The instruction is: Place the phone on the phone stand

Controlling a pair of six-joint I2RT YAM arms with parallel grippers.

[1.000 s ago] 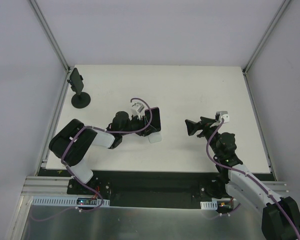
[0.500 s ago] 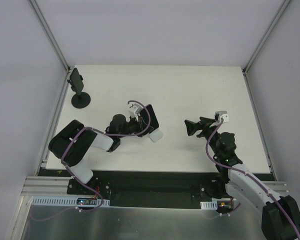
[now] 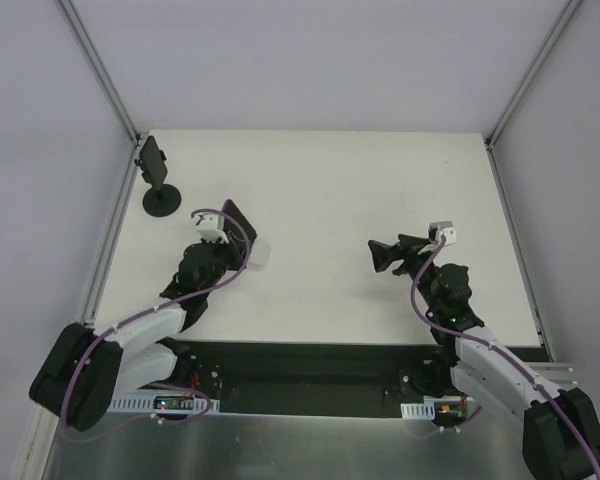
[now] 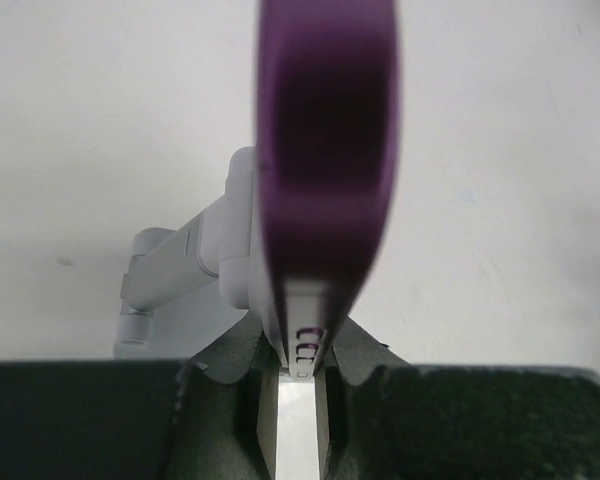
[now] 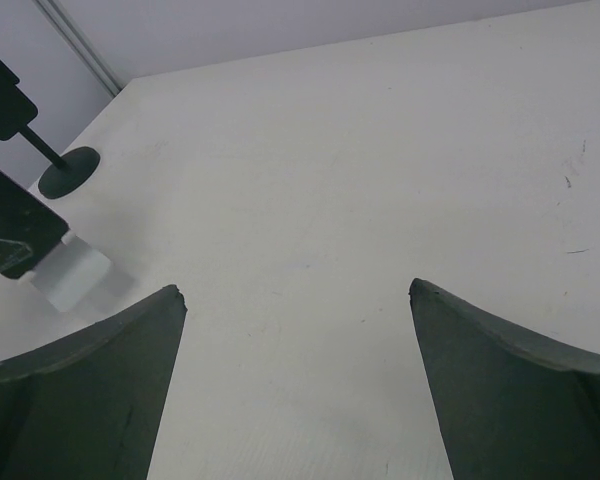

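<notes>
While the phone stand (image 3: 161, 180) is standing at the far left corner of the table (image 3: 380, 170), you are bringing the phone (image 3: 234, 220) toward it. A second ago the phone was hanging near the table's middle, and now it is held up well left of there, though still apart from the stand. Your left gripper (image 4: 298, 395) is clamping the phone's end between narrow fingers, edge-on to the wrist camera. Over on the right, your right gripper (image 3: 385, 255) is staying where it was, fingers (image 5: 90, 390) spread wide and gripping nothing.
</notes>
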